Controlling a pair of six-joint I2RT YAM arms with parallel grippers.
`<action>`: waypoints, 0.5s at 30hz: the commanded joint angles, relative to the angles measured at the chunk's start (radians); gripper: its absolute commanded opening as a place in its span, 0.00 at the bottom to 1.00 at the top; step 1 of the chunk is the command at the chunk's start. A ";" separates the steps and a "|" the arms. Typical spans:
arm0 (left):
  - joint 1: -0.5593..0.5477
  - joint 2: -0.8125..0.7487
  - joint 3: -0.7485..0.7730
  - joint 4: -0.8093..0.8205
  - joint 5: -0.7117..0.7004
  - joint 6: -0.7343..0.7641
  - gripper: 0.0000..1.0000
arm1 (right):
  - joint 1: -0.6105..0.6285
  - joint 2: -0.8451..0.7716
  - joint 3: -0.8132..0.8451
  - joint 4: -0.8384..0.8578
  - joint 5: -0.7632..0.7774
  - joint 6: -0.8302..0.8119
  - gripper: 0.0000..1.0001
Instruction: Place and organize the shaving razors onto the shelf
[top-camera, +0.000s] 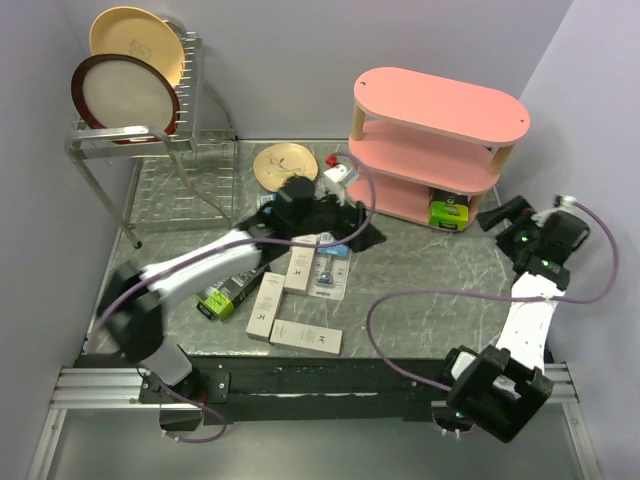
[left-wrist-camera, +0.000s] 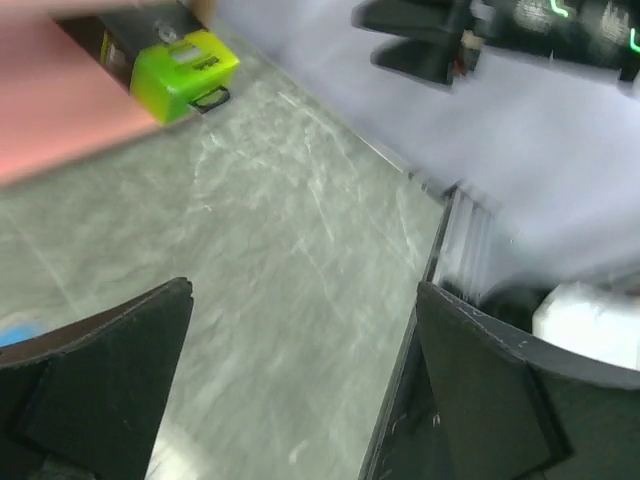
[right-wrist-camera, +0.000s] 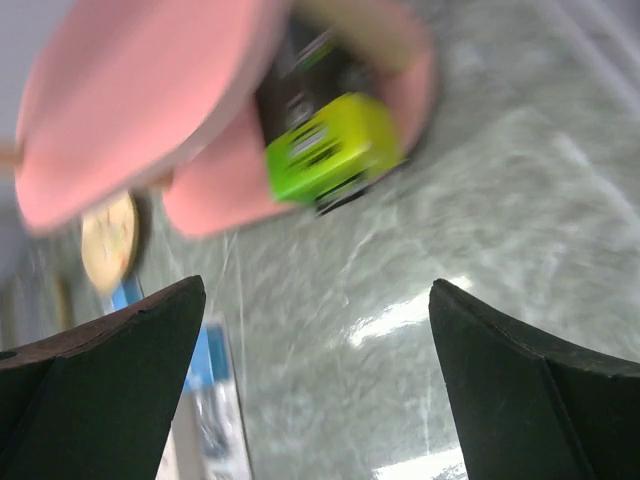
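Observation:
The pink three-tier shelf stands at the back right. One black-and-lime box lies on its bottom board; it also shows in the left wrist view and the right wrist view. On the table lie a second black-and-lime box, three slim white boxes and two blue-white blister cards. My left gripper is open and empty over bare table, just right of the packs. My right gripper is open and empty, right of the shelf's bottom board.
A wire dish rack with two plates stands at the back left. A small wooden plate lies beside a blue-white blister card behind the left arm. Grey walls close in on the left, back and right.

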 joint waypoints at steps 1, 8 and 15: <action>0.039 -0.205 -0.090 -0.533 -0.081 0.456 0.99 | 0.169 -0.082 -0.010 0.031 -0.004 -0.112 1.00; 0.322 -0.294 -0.074 -0.991 -0.238 0.762 0.99 | 0.255 -0.112 0.001 0.020 -0.070 -0.078 1.00; 0.597 -0.472 -0.230 -1.057 -0.341 0.989 0.99 | 0.464 -0.205 -0.021 -0.041 -0.035 -0.135 1.00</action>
